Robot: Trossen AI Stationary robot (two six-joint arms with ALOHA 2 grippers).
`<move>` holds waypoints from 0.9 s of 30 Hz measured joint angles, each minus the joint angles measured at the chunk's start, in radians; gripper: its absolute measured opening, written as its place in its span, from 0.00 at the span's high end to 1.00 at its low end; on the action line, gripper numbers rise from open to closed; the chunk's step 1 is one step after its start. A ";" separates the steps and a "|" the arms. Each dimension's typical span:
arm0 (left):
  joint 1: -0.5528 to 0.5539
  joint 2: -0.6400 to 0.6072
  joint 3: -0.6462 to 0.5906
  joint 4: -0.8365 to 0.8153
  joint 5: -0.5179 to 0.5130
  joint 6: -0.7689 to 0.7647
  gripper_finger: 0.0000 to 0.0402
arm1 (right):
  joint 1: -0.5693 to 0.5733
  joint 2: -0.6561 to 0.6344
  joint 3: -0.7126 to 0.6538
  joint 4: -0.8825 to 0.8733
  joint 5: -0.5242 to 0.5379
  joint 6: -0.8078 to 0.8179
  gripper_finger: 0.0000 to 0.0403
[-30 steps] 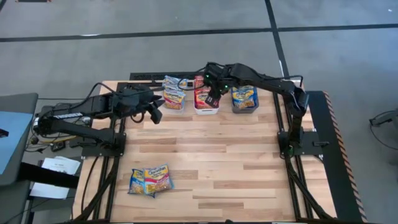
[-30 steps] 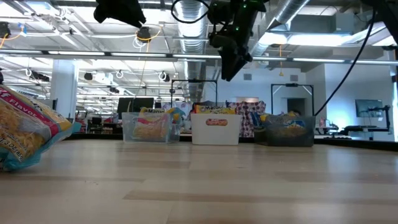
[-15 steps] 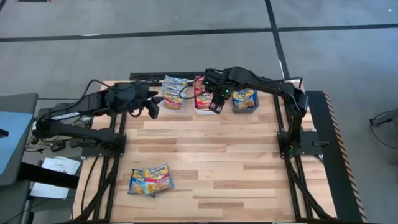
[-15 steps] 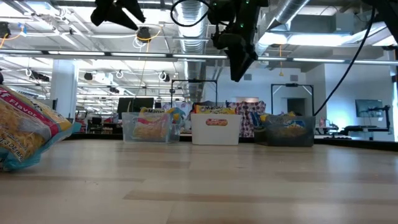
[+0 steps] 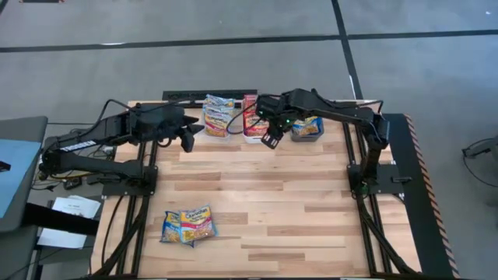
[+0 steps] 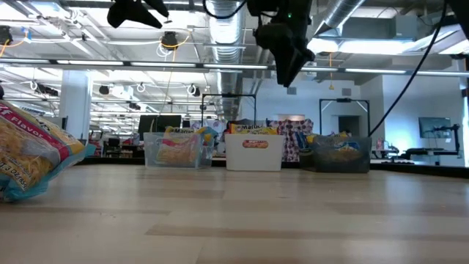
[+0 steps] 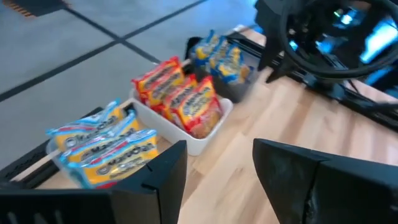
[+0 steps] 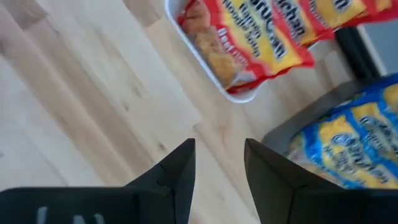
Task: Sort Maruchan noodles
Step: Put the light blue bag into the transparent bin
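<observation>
Three bins stood in a row along the table's far edge, and the white bin point(image 5: 255, 132), the middle one, serves as landmark. The red-accented Maruchan noodles point(image 7: 180, 99) were stood on edge inside it, presumably so that more would fit. Blue-accented packets filled the clear bin point(image 6: 173, 152) on one side of it and the grey bin point(image 5: 310, 130) on the other.

The left gripper point(image 5: 187, 137) was held raised beside the clear bin, fingers parted and nothing between them. The right gripper point(image 5: 270, 138) was held just in front of the white bin, likewise spread and empty.

Two unsorted packets point(image 5: 189, 225) lay well apart from the white bin, near the table's front edge, probably awaiting collection.
</observation>
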 joint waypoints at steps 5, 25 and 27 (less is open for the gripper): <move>0.000 0.000 0.000 -0.003 0.114 0.023 0.57 | 0.064 -0.025 0.000 -0.020 0.002 0.102 0.60; -0.001 0.000 0.001 -0.136 0.622 -0.023 0.57 | 0.496 -0.031 0.000 -0.045 -0.026 0.558 0.60; -0.006 0.000 0.001 -0.138 0.652 -0.030 0.57 | 0.529 -0.030 -0.001 -0.045 -0.028 0.621 0.60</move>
